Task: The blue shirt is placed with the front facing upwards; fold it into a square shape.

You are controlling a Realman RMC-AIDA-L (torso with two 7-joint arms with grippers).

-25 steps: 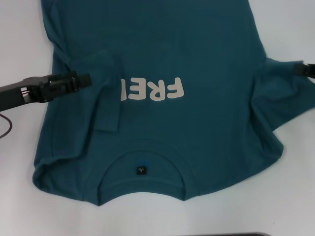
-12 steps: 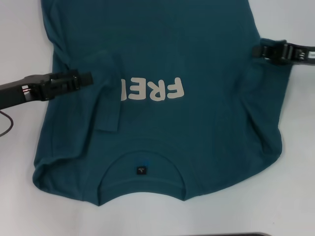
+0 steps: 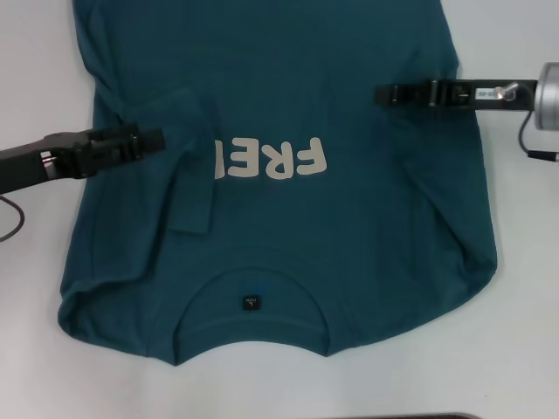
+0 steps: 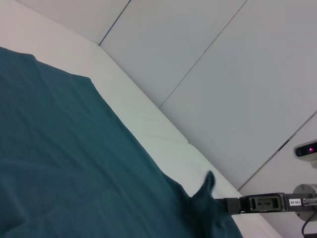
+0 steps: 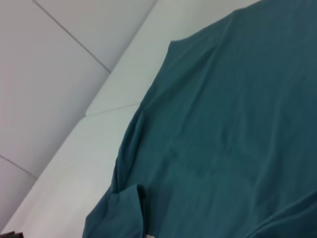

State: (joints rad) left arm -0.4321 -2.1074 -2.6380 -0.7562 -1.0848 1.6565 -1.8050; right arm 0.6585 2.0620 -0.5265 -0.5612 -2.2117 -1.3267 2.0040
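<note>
The blue shirt lies flat on the white table, collar and black neck label nearest me, cream letters facing up. Its left sleeve is folded in over the chest and covers the last letter. My left gripper hovers at that folded sleeve's outer edge. My right gripper is over the shirt's right chest, starting to open on the right sleeve, which it has carried inward. In the left wrist view the right gripper holds a raised peak of cloth.
White table surrounds the shirt on the left, right and near sides. A cable loops by the left arm and another hangs under the right wrist. The shirt's hem runs out of view at the far edge.
The right gripper has moved leftward from the table's right side over the shirt, pulling the right sleeve in with it. The left gripper has stayed put.
</note>
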